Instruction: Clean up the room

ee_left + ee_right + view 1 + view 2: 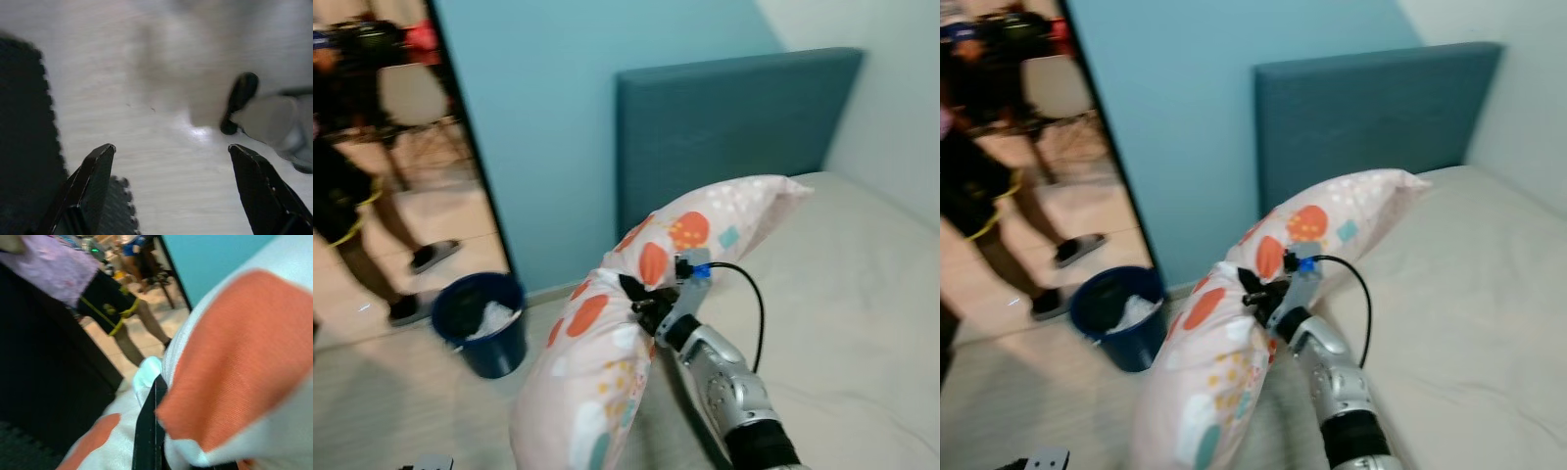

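Observation:
A long pale pillow (636, 313) with orange and teal spots hangs in the air beside the bed (842, 294). Its upper end sticks out over the mattress near the teal headboard (724, 127); its lower end droops toward the floor. My right gripper (641, 299) is shut on the pillow's middle, bunching the fabric. In the right wrist view a black finger (146, 431) presses into the pillow (230, 372). In the left wrist view my left gripper (171, 186) hangs open over the pale floor (161, 98), holding nothing.
A dark blue bucket (481, 323) with white cloth inside stands on the floor left of the bed. A person (352, 196) in dark clothes stands in the doorway at far left, near a chair (411, 93). A dark mat edge (24, 147) lies below the left gripper.

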{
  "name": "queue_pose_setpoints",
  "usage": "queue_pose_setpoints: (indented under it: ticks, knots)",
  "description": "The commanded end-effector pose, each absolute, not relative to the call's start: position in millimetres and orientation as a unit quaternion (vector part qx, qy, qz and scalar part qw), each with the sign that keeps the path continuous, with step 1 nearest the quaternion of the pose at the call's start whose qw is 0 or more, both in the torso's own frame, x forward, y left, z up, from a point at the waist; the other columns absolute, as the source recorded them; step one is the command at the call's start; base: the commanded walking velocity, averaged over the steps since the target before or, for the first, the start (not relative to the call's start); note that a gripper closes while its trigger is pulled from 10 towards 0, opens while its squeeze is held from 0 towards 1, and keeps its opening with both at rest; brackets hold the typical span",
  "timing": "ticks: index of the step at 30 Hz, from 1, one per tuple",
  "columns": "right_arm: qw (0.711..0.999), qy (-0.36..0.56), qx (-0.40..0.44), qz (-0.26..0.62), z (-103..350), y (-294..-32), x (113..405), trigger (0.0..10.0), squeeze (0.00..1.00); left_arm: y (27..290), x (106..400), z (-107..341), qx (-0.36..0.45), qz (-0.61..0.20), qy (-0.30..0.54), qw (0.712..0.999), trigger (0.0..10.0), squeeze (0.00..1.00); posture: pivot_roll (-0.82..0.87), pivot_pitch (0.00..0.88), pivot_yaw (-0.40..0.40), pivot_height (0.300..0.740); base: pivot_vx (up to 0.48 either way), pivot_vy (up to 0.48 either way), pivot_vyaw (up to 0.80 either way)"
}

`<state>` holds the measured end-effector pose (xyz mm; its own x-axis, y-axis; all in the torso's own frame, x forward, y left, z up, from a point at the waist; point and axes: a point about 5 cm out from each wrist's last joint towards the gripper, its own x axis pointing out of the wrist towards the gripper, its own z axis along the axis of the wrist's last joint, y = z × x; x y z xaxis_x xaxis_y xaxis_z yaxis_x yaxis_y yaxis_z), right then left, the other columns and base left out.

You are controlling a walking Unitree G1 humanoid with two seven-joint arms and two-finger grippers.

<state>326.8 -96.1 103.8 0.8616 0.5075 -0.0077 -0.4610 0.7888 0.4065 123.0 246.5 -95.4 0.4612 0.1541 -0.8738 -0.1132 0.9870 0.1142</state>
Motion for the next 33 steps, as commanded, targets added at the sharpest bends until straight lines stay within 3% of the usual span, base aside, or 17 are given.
queue_pose_setpoints:
  ticks: [1, 12, 28, 33]
  knots:
    - [0.956, 0.013, 0.192, 0.222, 121.1, -105.4, 337.4, 10.0, 0.0, 238.7, 135.9, -93.1, 0.018, 0.064, 0.501, 0.863, 10.0, 0.0, -0.05, 0.024, -0.037, 0.74, 0.48, 0.0, 0.0]
    - [0.965, 0.003, 0.193, 0.179, 124.6, -119.4, 342.9, 10.0, 0.0, 235.0, 140.8, -92.4, 0.018, 0.058, 0.497, 0.866, 10.0, 0.0, -0.06, 0.027, -0.041, 0.74, 0.48, 0.0, -0.67]
    - [0.96, -0.012, 0.188, 0.207, 127.0, -112.1, 339.8, 10.0, 0.0, 235.3, 139.1, -92.8, 0.027, 0.055, 0.498, 0.865, 10.0, 0.0, -0.06, 0.03, -0.043, 0.74, 0.48, 0.0, 0.0]
    - [0.956, -0.013, 0.183, 0.227, 128.1, -108.7, 337.3, 10.0, 0.0, 234.0, 138.8, -93.3, 0.028, 0.052, 0.499, 0.864, 10.0, 0.0, -0.06, 0.032, -0.043, 0.74, 0.48, 0.0, 0.8]
